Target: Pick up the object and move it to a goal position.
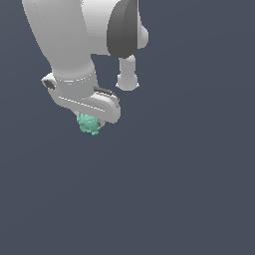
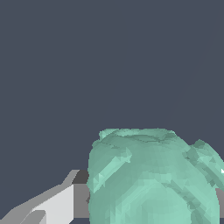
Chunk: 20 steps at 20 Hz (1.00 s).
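Observation:
The object [image 1: 88, 124] is a small mint-green lumpy blob that peeks out from under the white hand in the exterior view. My gripper [image 1: 97, 117] sits directly over it, and the hand hides the fingertips there. In the wrist view the object [image 2: 151, 179] fills the space between the fingers. One grey-and-white finger [image 2: 61, 203] presses against its side, and a sliver of the other finger shows at the opposite picture edge. The gripper is shut on the object.
The white arm links [image 1: 64, 45] and a round white joint piece [image 1: 127, 74] fill the upper part of the exterior view. All around is a plain dark blue-grey surface [image 1: 189, 189] with no marker showing on it.

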Tool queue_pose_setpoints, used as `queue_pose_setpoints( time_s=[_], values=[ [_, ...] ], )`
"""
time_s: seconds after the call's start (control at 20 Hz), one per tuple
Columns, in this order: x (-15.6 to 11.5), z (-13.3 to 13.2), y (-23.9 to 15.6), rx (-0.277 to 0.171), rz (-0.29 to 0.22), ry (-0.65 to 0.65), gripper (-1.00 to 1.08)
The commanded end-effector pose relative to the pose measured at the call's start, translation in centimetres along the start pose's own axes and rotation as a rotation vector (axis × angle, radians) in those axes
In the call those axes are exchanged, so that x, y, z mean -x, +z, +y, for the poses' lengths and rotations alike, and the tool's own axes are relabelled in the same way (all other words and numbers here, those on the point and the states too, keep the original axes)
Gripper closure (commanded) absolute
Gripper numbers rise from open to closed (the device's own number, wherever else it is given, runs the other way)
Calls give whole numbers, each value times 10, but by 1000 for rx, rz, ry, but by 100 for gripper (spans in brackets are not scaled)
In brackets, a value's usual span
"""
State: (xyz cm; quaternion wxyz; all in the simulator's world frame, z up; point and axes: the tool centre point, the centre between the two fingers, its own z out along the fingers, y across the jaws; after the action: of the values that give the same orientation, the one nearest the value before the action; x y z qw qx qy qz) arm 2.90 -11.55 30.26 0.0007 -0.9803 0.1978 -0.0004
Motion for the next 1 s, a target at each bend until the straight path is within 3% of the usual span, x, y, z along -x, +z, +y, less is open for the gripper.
queue_pose_setpoints(
  time_s=[0.0,0.45,0.95],
  values=[
    [-7,14,-25,0,-1,-1,108],
    [-29,52,-94,1,-1,-1,108],
    [-46,79,-143,1,-1,-2,108]
  ],
)
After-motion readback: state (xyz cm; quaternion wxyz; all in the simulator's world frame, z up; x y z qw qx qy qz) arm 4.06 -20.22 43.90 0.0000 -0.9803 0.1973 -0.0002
